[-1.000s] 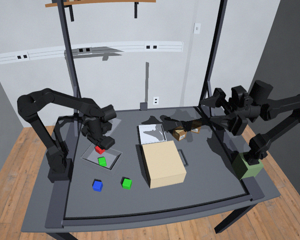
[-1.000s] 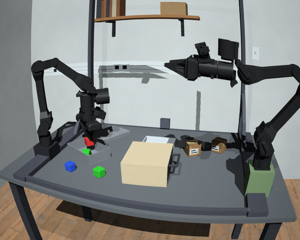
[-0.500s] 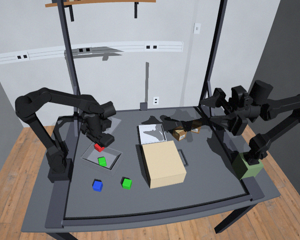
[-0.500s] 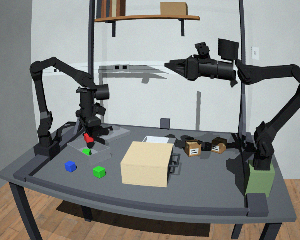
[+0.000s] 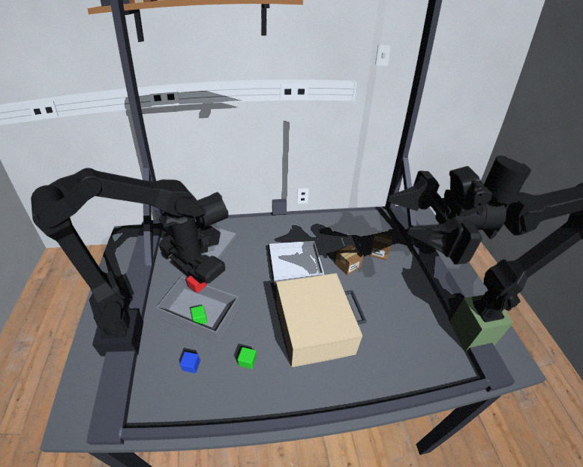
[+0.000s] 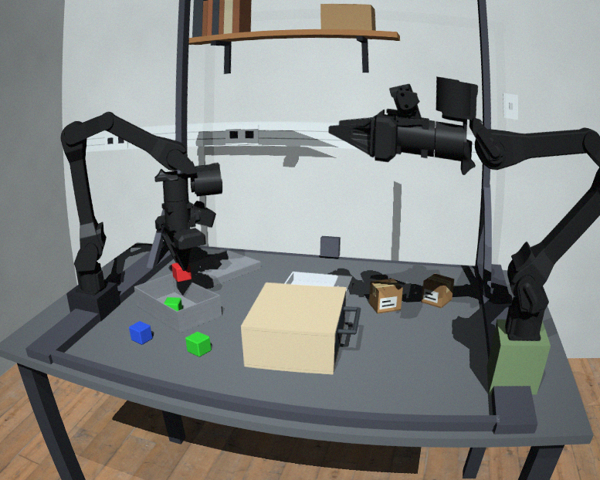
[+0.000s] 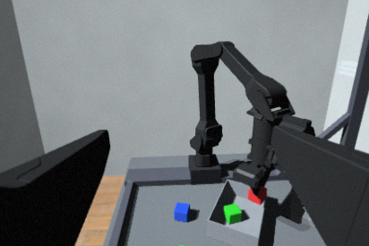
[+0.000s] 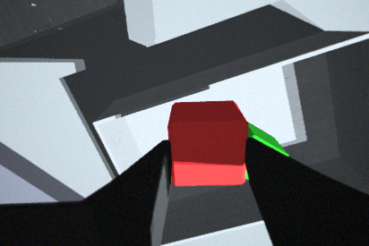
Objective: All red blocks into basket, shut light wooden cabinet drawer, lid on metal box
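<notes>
My right gripper is shut on a red block, held over the back part of the open metal box. A green block lies inside the box. The grey lid lies behind it. The white basket stands behind the light wooden cabinet; its inside is partly hidden. My left gripper is open and empty, high at the right.
A blue block and another green block lie in front of the metal box. Two cardboard boxes stand right of the basket. A handle juts from the cabinet's right side.
</notes>
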You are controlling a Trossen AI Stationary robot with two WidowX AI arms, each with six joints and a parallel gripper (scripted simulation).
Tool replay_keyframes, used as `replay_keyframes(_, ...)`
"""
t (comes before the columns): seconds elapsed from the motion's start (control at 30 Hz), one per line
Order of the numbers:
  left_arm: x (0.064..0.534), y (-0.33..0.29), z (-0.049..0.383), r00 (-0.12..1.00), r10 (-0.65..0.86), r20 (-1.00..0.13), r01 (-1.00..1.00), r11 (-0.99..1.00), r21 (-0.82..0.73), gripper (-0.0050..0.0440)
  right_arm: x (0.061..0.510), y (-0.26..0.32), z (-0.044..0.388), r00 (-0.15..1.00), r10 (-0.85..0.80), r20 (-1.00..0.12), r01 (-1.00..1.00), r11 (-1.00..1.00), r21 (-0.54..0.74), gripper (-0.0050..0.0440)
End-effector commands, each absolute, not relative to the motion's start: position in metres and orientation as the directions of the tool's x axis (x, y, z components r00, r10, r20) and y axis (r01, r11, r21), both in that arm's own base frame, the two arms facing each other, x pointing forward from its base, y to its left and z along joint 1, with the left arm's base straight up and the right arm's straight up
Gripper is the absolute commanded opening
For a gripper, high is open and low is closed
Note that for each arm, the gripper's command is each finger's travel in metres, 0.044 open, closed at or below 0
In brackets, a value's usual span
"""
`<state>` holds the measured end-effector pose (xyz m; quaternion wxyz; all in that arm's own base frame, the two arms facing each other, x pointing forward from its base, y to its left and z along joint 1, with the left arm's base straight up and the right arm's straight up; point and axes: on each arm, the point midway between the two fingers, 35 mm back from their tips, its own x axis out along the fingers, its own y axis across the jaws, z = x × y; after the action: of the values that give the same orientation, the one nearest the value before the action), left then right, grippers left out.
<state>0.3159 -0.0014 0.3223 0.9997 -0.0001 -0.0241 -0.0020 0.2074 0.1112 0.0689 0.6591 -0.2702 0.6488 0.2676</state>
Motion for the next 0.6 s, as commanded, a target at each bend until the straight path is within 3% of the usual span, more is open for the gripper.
replay_keyframes(0.0, 0.314, -0.001, 0.330, 0.998, -0.003, 0.070, 0.003, 1.000, -0.003, 0.0400, 0.226, 0.117, 0.079, 0.064, 0.017, -0.998, -0.674, 0.738, -0.031, -0.0050)
replay_keyframes(0.3, 0.314, -0.001, 0.330, 0.998, -0.003, 0.070, 0.003, 1.000, -0.003, 0.0400, 0.272, 0.135, 0.088, 0.130, 0.018, -0.991, -0.556, 0.829, -0.058, -0.0050)
replay_keyframes(0.4, 0.314, -0.001, 0.330, 0.998, -0.003, 0.070, 0.003, 1.000, -0.003, 0.0400, 0.267, 0.134, 0.085, 0.117, 0.010, -0.993, -0.559, 0.827, -0.057, -0.0050)
replay_keyframes(0.57, 0.314, -0.001, 0.330, 0.998, -0.003, 0.070, 0.003, 1.000, -0.003, 0.0400, 0.307, 0.148, 0.091, 0.175, 0.015, -0.985, -0.458, 0.886, -0.068, -0.0050)
